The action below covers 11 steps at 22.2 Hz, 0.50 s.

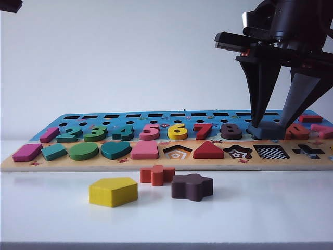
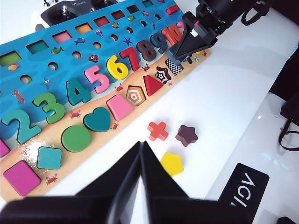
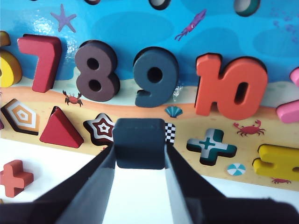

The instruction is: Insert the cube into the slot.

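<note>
The cube (image 3: 139, 142), a flat dark navy block, is clamped between the two fingers of my right gripper (image 3: 139, 151). In the exterior view the cube (image 1: 267, 131) hangs just over the puzzle board (image 1: 156, 161), slightly behind the slot (image 1: 271, 151). The slot is a square cut-out with a checkerboard bottom. From the right wrist only a strip of the slot (image 3: 170, 133) shows past the cube's edge. My left gripper (image 2: 141, 148) is shut and empty, held high at the far left, well away from the yellow pentagon (image 2: 172, 163). It also sees the slot (image 2: 174, 68) below the right gripper (image 2: 180, 55).
In front of the board lie a yellow pentagon (image 1: 113, 191), a red cross (image 1: 156, 175) and a brown star block (image 1: 192, 187). Star (image 1: 238, 151) and cross (image 1: 308, 151) cut-outs flank the slot. Raised number blocks (image 1: 177, 131) fill the row behind.
</note>
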Each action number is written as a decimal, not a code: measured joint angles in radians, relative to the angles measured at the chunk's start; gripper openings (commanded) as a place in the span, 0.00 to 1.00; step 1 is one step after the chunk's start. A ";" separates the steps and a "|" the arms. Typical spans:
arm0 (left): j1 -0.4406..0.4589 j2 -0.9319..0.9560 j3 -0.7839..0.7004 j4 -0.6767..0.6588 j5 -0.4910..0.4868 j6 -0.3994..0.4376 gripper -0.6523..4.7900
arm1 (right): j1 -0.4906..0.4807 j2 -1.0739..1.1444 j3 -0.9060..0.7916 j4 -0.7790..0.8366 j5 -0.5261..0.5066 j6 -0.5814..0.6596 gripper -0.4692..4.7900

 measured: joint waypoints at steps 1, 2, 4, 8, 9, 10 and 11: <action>0.000 0.000 0.000 0.000 0.000 0.000 0.13 | 0.000 0.000 0.000 0.000 0.000 0.000 0.23; 0.000 0.000 0.000 0.000 0.000 0.000 0.13 | 0.000 0.001 0.000 0.000 0.000 0.000 0.22; 0.000 0.000 0.000 0.000 0.000 0.000 0.13 | 0.000 0.001 -0.001 0.000 0.000 0.000 0.22; 0.000 0.000 0.000 0.000 0.000 0.000 0.13 | 0.000 0.002 -0.001 0.000 0.000 0.000 0.20; 0.000 0.000 0.000 0.000 0.000 0.000 0.13 | 0.000 0.003 -0.001 0.000 0.000 0.000 0.20; 0.000 0.000 0.000 0.000 0.000 0.000 0.13 | 0.000 0.004 -0.001 0.000 0.000 0.000 0.20; 0.000 0.000 0.000 0.000 0.000 0.000 0.13 | 0.000 0.006 -0.001 0.000 0.000 0.000 0.20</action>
